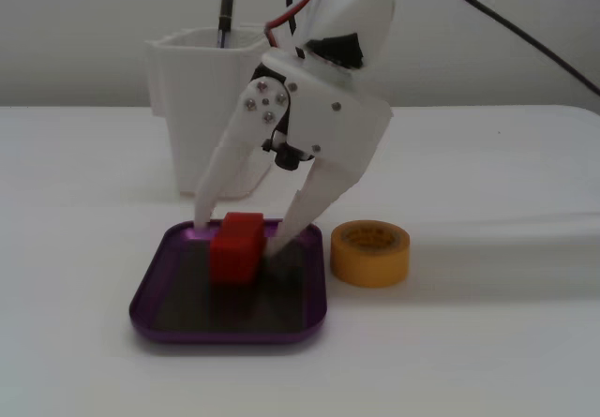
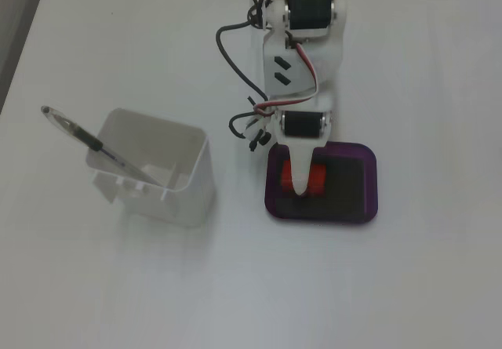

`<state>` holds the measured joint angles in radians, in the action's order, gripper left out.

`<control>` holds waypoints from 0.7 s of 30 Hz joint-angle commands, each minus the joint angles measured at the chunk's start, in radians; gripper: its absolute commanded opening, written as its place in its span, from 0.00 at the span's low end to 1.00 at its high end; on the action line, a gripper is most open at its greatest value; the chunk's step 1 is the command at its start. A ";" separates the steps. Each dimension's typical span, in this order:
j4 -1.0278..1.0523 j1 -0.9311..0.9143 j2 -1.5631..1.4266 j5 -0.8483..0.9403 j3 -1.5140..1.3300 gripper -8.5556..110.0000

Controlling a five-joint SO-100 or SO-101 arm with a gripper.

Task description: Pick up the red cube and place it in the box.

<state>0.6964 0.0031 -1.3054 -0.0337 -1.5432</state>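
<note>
The red cube sits inside the box, on the dark floor toward the back left part of the tray as a fixed view from the front shows it. It appears to rest flat on the bottom, not hanging in the air. In the fixed view from above, the red cube peeks out on both sides of a white finger, near the left end of the box.

The gripper straddles the cube with its two white fingers spread: one fingertip comes down just behind the cube's left edge, the other just beside its right edge. Whether either tip touches the cube cannot be told from these pictures, but the jaws stand wider than the cube, so the grip looks released rather than pinching.

Judging by this, the step in hand is the release at the end of the placing: the cube is already in the box. The next move likely calls for lifting the arm straight up, keeping the fingers apart so neither drags the cube or catches the low rim and shifts the tray.

Just beside the box, to its right in the front view, lies a yellow tape roll. Behind it stands a tall white cup holding a pen, well clear of the tray in the view from above.
</note>
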 commanded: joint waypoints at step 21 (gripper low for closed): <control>0.635 0.006 -1.051 0.005 -0.130 0.26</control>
<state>1.3223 0.0031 -2.1583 -0.0337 -1.5815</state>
